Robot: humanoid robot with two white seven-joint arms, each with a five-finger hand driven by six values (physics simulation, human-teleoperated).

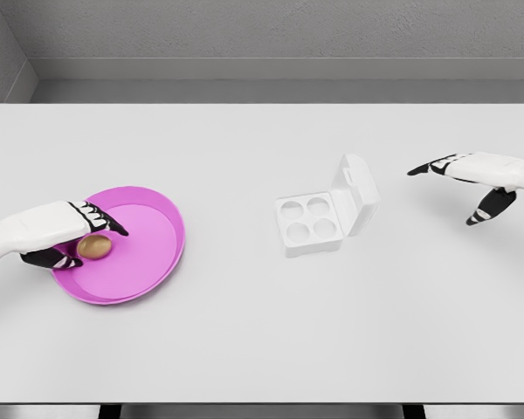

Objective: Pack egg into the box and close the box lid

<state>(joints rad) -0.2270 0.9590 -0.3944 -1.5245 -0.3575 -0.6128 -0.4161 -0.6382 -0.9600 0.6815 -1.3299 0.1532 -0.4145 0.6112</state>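
While half-hidden, egg (94, 247), left hand (80, 234) over it

Bare table (244, 332) lies between the plate (162, 253) and open box (319, 214).

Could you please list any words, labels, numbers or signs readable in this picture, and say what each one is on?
There are none. The pink plate, the brown egg, the white egg box with its open lid, the table and both robot hands, left and right, carry no readable text or marking.
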